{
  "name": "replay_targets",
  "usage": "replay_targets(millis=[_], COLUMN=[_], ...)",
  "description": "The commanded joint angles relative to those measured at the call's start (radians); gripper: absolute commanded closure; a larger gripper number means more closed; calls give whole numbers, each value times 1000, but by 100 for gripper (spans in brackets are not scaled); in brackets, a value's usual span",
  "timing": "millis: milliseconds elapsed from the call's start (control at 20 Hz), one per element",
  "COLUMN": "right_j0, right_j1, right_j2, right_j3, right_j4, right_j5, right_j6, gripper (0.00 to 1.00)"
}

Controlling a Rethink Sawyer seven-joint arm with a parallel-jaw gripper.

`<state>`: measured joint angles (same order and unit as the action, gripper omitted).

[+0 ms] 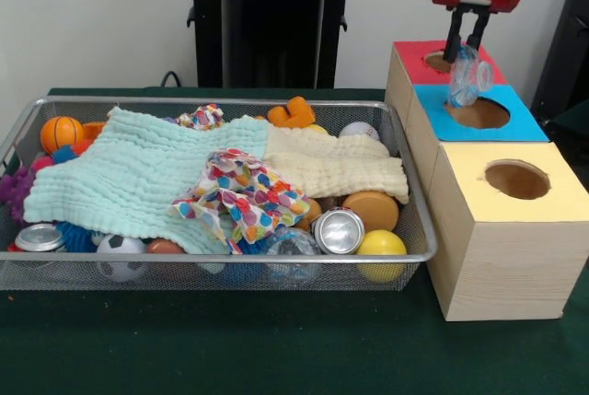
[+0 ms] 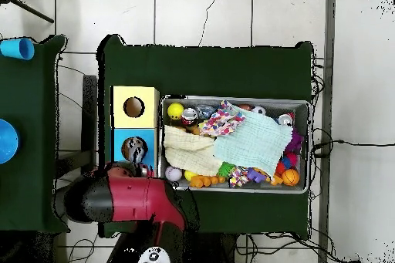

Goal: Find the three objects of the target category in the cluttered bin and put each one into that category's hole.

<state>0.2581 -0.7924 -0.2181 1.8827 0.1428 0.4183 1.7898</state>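
Gripping a clear plastic bottle [image 1: 467, 75] by its upper end, the gripper [image 1: 467, 38] hangs over the row of wooden boxes beside the bin, its two dark fingers closed on the crinkled plastic. The bottle's long axis runs nearly upright, tilted a little, with its lower end just above the round hole [image 1: 478, 113] in the blue-topped box [image 1: 526, 124]; the drop lies almost straight below, perhaps a touch toward the hole's centre. From overhead the bottle [image 2: 134, 150] shows inside the blue square's opening, which suggests the alignment is close. Neighbouring tops are red [image 1: 409, 52] and yellow [image 1: 552, 203], all flat coloured sheets over pale wood grain. In the wire mesh bin [image 1: 419, 229], soft waffle-textured cloths in mint [image 1: 129, 179] and cream [image 1: 340, 167] cover smooth balls and shiny metal cans [image 1: 338, 230].
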Motion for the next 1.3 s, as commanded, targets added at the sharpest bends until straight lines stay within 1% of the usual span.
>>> replay_targets(millis=[50, 350, 600, 900, 1000, 1100, 1150, 1300], right_j0=[18, 27, 27, 27, 33, 29, 27, 35], right_j1=[73, 125, 145, 163, 169, 165, 164, 165], right_j2=[-6, -4, -7, -15, -25, -15, -10, -17], right_j3=[-52, -77, -94, -113, -128, -124, -122, -131], right_j4=[62, 86, 99, 109, 102, 107, 109, 110], right_j5=[32, -10, -25, -9, -1, 6, 10, 23], right_j6=[274, 265, 263, 253, 242, 238, 235, 242], gripper=[100, 100, 100, 100, 100, 100, 0, 0])
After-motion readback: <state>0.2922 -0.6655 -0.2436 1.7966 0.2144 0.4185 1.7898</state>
